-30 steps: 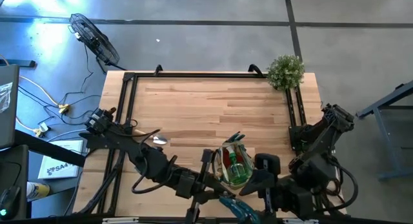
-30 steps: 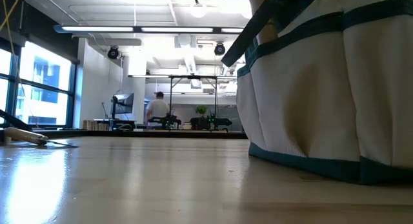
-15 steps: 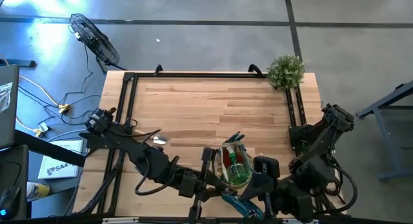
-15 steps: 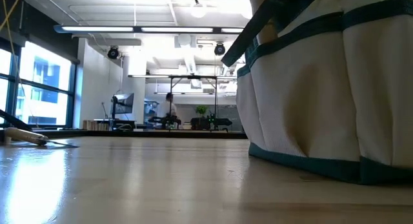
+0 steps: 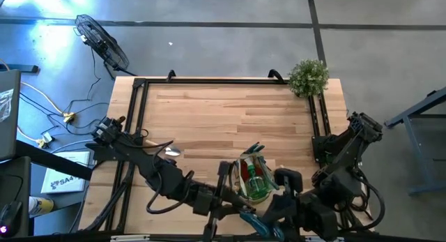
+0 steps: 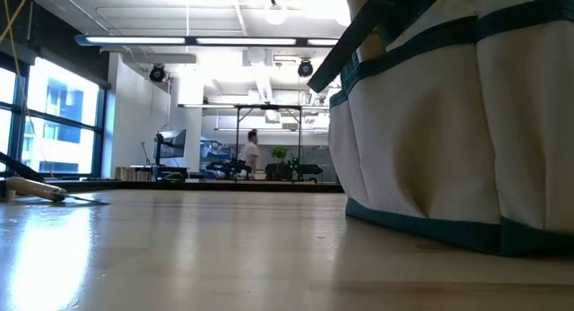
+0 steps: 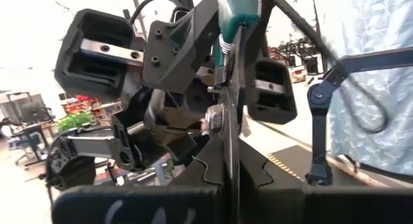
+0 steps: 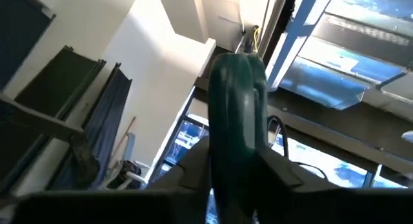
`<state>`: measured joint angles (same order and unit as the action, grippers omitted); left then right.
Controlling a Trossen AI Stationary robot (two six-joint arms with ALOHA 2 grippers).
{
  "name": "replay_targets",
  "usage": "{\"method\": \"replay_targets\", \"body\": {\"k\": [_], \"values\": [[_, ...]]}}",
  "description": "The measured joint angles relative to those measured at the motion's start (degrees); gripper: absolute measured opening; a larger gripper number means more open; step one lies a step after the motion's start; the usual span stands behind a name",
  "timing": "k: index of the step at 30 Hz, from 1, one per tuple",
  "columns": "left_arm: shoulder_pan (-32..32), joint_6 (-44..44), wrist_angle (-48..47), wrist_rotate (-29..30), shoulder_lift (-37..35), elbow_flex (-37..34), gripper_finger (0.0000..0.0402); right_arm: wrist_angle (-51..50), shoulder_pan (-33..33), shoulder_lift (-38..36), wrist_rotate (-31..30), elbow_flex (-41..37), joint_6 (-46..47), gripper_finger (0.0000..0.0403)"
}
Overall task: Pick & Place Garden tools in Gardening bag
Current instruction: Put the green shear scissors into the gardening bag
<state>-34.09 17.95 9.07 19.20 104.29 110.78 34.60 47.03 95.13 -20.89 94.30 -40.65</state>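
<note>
white box [image 5: 64,180], "SA4" lettering, beside table [image 5: 209,109]

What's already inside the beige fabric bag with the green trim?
Looking down into the beige fabric bag with green trim, a green spray bottle and a red piece show, with green shear handles poking over its far rim. Anything beneath them is covered.

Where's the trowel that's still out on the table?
In the high view the trowel lies on the table's left side, beside the left arm and left of the bag; the low view shows it at far left.
</note>
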Motion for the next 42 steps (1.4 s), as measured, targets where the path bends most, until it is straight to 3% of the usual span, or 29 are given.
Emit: {"method": "replay_targets", "body": {"k": [2, 18, 24, 30, 35, 42], "values": [[-0.03, -0.06, -0.28, -0.33, 0.0, -0.02, 0.0, -0.59, 0.02, -0.02, 0.01, 0.0, -1.43, 0.0053], [-0.02, 1.28, -5.11, -0.17, -0.04, 0.0, 0.0009, -3.0, 0.11, -0.02, -3.31, -0.02, -2.35, 0.0053], [0.0, 1.3, -6.51, -0.23, -0.04, 0.0, 0.0054, -3.26, 0.07, -0.02, -4.39, -0.02, -2.51, 0.0053], [-0.04, 1.3, -7.02, -0.48, -0.04, 0.0, 0.0125, -4.37, 0.12, -0.02, -4.8, -0.02, -2.78, 0.0053], [-0.15, 1.26, -9.63, 2.5, -0.04, 0.0, 0.0179, -5.27, 1.39, -0.02, -8.63, -0.02, -3.34, 0.0053], [-0.04, 1.08, -16.59, 5.13, -0.04, 0.0, 0.0208, -2.62, 6.12, -0.61, -13.04, -0.02, -12.87, 0.0053]]}}
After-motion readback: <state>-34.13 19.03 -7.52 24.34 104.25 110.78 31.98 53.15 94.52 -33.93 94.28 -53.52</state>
